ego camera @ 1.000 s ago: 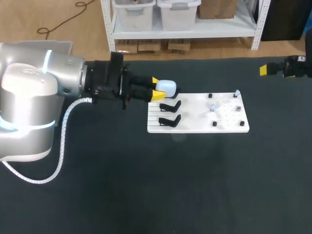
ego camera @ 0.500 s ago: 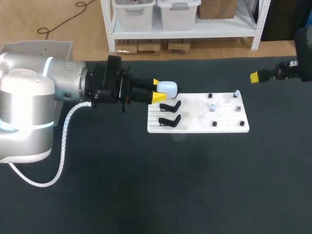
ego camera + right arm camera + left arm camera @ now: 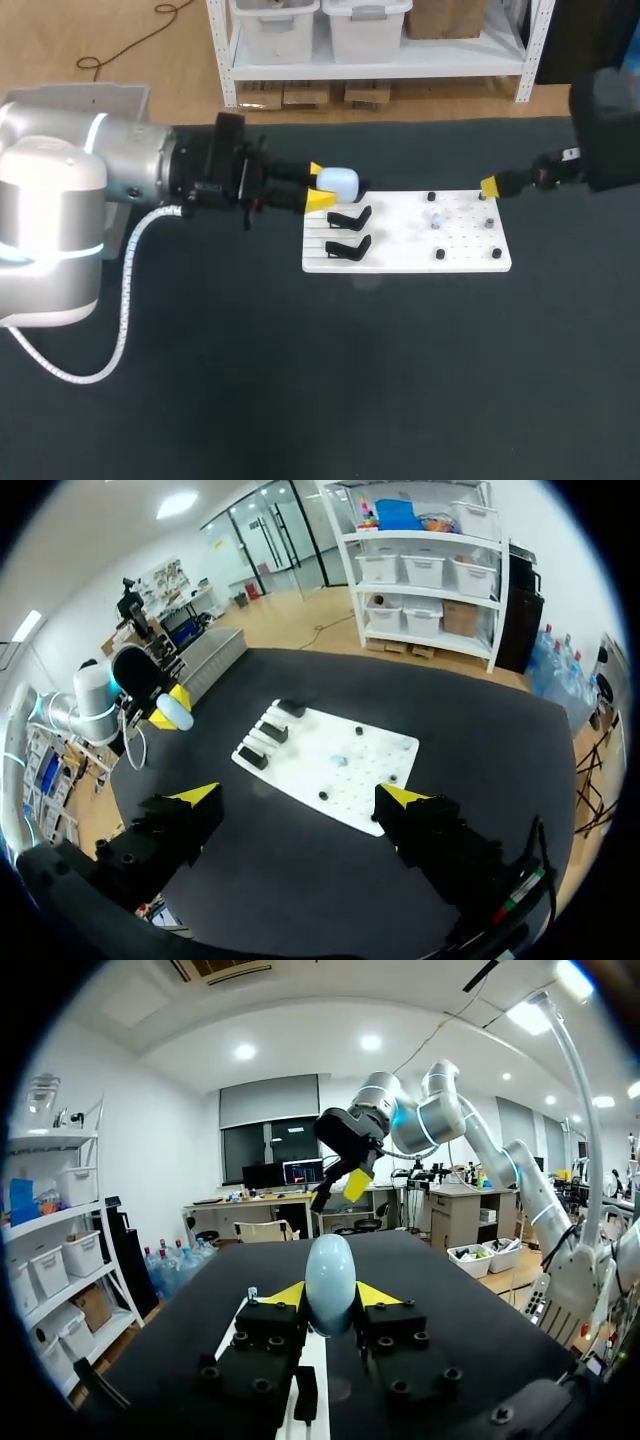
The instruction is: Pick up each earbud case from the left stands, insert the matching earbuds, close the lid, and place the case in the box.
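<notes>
The surface (image 3: 300, 380) is a flat, dark, matte sheet extending across the full work area; in the right wrist view the surface (image 3: 480, 730) shows the same uniform black finish. One white rectangular board (image 3: 400, 240) lies flat on the surface, toward its far side, long edges parallel to the far edge. Parallel grooves run across the left part of the board. The right part carries a grid of small holes. Four short black pegs (image 3: 440, 254) stand upright in this grid, well apart. In the right wrist view the board (image 3: 350, 770) lies ahead of the gripper.

The case (image 3: 330, 1282) is gleaming like smooth, glossy plastic; the board (image 3: 400, 245) is looking matt white, the table (image 3: 300, 380) showing dark matt cloth.
</notes>
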Controlling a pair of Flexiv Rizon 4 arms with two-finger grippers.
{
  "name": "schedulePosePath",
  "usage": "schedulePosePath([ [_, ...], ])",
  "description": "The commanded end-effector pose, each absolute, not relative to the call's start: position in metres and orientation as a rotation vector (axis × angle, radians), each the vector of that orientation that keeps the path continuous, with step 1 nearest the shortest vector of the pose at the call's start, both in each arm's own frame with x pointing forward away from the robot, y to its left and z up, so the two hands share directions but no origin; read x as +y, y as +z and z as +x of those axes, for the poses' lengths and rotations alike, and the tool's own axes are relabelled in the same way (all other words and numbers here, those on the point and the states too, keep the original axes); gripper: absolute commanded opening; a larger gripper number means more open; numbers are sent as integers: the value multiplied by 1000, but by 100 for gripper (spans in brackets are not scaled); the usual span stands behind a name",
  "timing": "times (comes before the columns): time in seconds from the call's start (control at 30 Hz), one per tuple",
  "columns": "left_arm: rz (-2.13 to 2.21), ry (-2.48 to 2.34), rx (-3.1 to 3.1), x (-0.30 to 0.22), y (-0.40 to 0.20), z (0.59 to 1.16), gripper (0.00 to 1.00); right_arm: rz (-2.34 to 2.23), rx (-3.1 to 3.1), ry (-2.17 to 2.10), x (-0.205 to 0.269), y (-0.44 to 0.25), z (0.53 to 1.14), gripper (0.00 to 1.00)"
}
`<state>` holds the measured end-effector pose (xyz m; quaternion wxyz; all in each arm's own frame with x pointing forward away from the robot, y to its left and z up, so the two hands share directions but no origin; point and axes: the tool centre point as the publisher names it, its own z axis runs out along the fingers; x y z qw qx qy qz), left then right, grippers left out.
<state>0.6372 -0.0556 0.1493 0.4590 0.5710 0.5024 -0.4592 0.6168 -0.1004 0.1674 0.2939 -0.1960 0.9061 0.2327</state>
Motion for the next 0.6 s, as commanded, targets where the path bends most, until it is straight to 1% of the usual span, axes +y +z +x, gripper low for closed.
schedulePosePath([
  [0.03,1400,-1133,1234,-53,148,635,0,-485,2439,502,-92,165,615,100],
  [0.6,1394,-1184,1205,-53,144,633,0,-505,2499,413,-75,156,604,100],
])
